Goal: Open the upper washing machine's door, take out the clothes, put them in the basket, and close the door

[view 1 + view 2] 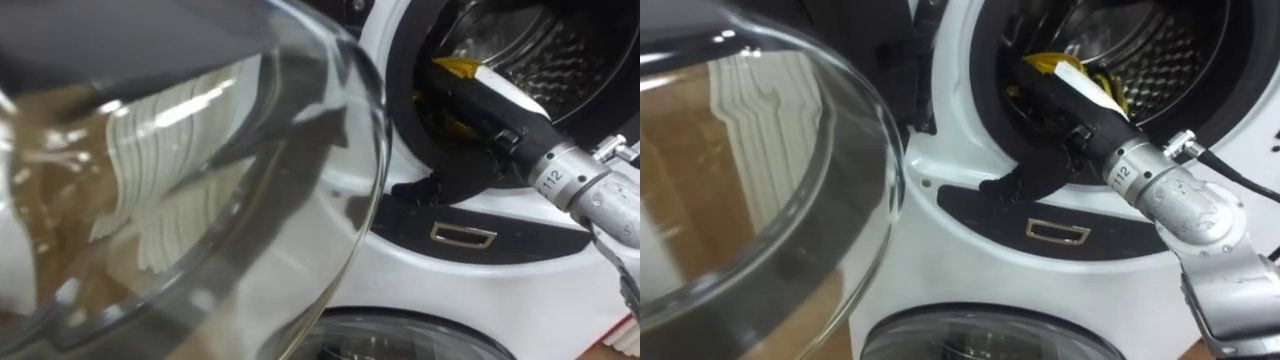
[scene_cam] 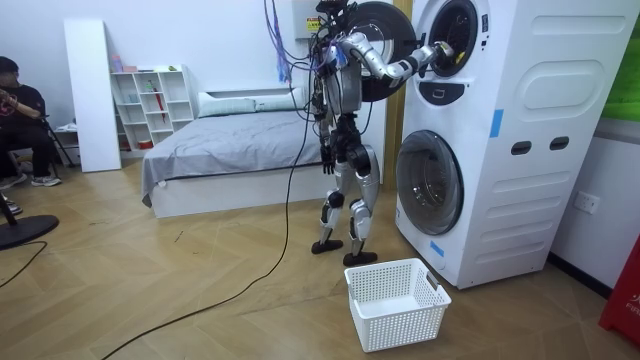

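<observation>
Right robot hand [image 1: 1065, 110] reaches into the upper washing machine's drum [image 1: 1170, 50], upper right of frame, against the yellow clothes [image 1: 1048, 64] lying just inside the opening; whether it grips them cannot be told. The open glass door [image 1: 760, 180] is at left. Left robot hand [image 2: 326, 158] hangs low. A white basket [image 2: 396, 302] stands on the floor.

Open glass door [image 1: 770, 200] close at left; drum mouth [image 1: 1175, 60] partly taken by right hand [image 1: 1065, 125], free upper right.
</observation>
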{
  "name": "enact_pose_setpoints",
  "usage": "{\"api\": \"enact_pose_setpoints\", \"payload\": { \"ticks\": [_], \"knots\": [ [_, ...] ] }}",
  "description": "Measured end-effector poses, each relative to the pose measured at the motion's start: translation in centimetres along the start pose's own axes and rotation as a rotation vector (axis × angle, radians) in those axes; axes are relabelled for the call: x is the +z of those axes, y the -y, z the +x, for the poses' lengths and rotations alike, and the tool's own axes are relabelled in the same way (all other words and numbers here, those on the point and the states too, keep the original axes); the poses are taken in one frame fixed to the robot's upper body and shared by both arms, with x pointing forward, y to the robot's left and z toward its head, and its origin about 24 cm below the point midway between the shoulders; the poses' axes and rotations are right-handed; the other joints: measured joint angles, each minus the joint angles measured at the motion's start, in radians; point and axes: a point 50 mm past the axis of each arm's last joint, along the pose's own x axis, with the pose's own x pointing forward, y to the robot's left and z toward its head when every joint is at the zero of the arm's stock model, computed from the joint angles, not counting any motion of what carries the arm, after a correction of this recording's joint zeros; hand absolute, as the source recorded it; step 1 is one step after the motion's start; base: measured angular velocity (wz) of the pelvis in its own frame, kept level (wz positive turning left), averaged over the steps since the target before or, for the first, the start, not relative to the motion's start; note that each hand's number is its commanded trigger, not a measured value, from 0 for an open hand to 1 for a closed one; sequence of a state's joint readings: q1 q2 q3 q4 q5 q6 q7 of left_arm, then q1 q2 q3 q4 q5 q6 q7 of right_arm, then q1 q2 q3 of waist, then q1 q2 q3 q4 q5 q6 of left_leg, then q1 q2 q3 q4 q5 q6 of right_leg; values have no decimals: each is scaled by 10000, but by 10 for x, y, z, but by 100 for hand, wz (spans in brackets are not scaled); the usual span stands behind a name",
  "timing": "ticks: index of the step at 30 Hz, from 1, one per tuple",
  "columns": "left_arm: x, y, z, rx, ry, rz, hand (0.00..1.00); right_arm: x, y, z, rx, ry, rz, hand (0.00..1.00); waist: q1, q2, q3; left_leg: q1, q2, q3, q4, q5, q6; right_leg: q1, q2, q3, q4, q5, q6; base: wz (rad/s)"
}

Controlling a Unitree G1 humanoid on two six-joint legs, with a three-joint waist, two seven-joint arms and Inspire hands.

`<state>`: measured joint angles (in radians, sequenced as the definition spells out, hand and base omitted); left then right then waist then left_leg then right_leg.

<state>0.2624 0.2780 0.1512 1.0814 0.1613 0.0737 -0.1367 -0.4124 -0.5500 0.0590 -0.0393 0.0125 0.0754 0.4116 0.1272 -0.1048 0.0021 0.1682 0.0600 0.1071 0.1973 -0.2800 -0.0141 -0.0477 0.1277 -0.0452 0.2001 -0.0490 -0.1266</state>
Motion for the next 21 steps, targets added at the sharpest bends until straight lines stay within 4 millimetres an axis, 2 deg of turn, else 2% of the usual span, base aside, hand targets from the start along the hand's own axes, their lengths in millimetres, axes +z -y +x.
{"api": "enact_pose_setpoints", "payload": {
  "ticks": [16, 20, 21],
  "knots": [
    [-1, -1, 0, 178, -117, 140, 0, -13, 2, -1, -162, -164, 308, 0, 132, -79, 37, -1, -25, 8, 30, 3, -13, -16, 10, 138, 38, -83, 112, 0],
    [-6, 1, -1, 171, -230, 133, 0, -16, 3, -2, -234, -182, 642, 0, -50, -35, 28, 5, -21, -23, 41, 1, -6, 42, -1, 93, 29, -69, 116, 5],
    [-7, 2, -1, 160, -262, 126, 0, -20, 3, -2, -247, -367, 725, 0, -79, -12, 23, 7, -20, -28, 43, 0, -2, 48, -1, 86, 26, -38, 64, 0]
  ]
}}
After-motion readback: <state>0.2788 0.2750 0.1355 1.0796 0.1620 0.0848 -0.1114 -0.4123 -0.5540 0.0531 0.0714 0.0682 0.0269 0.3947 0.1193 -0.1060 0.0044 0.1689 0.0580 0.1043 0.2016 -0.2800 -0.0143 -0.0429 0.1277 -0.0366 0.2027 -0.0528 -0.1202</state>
